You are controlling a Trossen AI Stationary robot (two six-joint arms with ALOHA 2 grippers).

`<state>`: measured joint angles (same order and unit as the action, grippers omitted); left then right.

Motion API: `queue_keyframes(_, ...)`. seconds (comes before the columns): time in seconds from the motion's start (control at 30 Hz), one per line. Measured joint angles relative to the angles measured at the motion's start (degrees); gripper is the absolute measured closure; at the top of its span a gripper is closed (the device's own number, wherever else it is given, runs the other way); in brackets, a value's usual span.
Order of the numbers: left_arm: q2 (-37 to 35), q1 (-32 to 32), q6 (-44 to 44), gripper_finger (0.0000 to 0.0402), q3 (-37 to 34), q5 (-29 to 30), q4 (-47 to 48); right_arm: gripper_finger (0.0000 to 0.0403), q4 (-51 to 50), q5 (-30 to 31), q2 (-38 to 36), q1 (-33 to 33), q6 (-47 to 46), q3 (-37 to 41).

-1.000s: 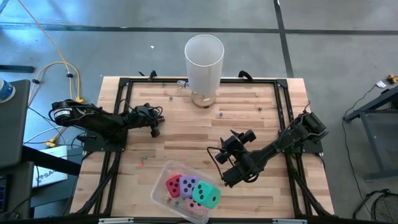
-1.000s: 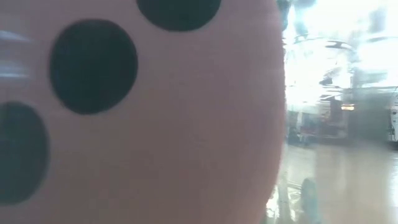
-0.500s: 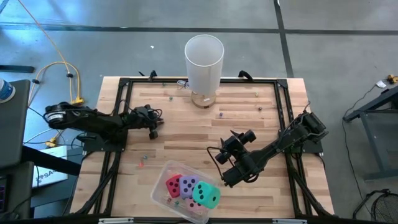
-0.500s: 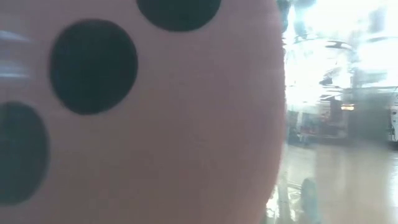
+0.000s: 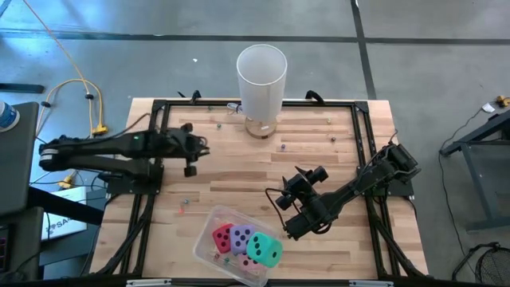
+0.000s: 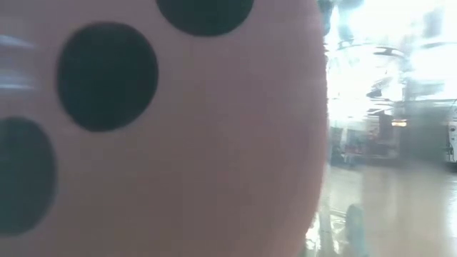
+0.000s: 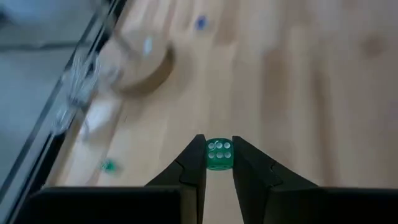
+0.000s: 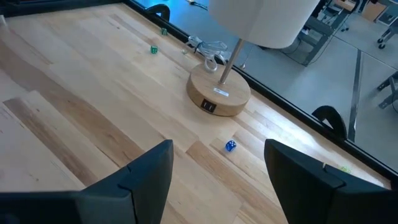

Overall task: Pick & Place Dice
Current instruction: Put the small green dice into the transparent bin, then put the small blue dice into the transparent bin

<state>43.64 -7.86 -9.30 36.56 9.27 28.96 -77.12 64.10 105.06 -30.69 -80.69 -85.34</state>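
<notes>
left gripper (image 5: pixel 190 166): hung above the desk (image 5: pixel 239 179) at about 9 o'clock; closed on a small green die (image 7: pixel 219 155), pinched between the two fingertips.
small green die: clear green, white pips, six-face towards the wrist camera; clamped on two opposite flat sides, and clear of the wood as far as could be told.
handling, small die: judged hard, light and slick; likely to squirt out of a skewed pinch, so best taken square across opposite faces and low on the fingertips, as held here.
right gripper (image 8: pixel 217 177): sat at about 5 o'clock, well above the desk; fingers wide apart, nothing between them.
clear tub (image 5: pixel 205 229): lay at 6 o'clock by the near edge, just beside the right gripper and well apart from the left one.
dice in tub: held a red die (image 5: pixel 222 236), purple die (image 5: pixel 241 236), teal-green die (image 5: pixel 264 249) and pink die (image 5: pixel 251 266), packed touching one another.
look: were matte cubes with dark round pips; pink die filled most of the low view (image 6: pixel 178 143).
handling, big dice: judged soft, light and springy; would dent under a squeeze, so best gripped across the mid-faces with a wide opening and gentle closure.
lamp (image 5: pixel 261 72): stood at 12 o'clock, white shade over a round wooden base.
small blue die (image 8: pixel 230 145): lay loose on the wood near the lamp base.
</notes>
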Motion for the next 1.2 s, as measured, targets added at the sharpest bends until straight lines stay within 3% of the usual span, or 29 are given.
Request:
queue_keyframes(0.1,-2.8,5.3,1.1,0.0352,4.2,-5.9,3.0,0.0160,0.0,0.0,0.0,0.0,1.0,0.0)
queue_keyframes(0.27,-4.4,14.8,3.0,0.0353,5.2,-16.1,-0.7,0.0160,0.0,0.0,0.0,0.0,1.5,0.0)
queue_keyframes(0.47,1.9,25.9,5.0,0.0353,5.2,-17.9,-7.8,0.0160,0.0,0.2,0.0,0.0,1.5,0.0)
queue_keyframes(0.67,10.0,34.8,1.6,0.0353,5.2,-21.5,-17.0,0.0160,0.1,0.1,0.0,0.0,1.5,0.0)
queue_keyframes(1.07,19.4,34.9,1.2,0.0311,5.2,-20.8,-24.0,0.0160,1.6,-1.2,0.0,-0.1,1.5,0.0)
queue_keyframes(1.2,20.8,34.2,4.7,0.0281,5.2,-20.9,-24.8,0.0160,1.7,-1.2,0.0,-0.1,1.5,0.0)
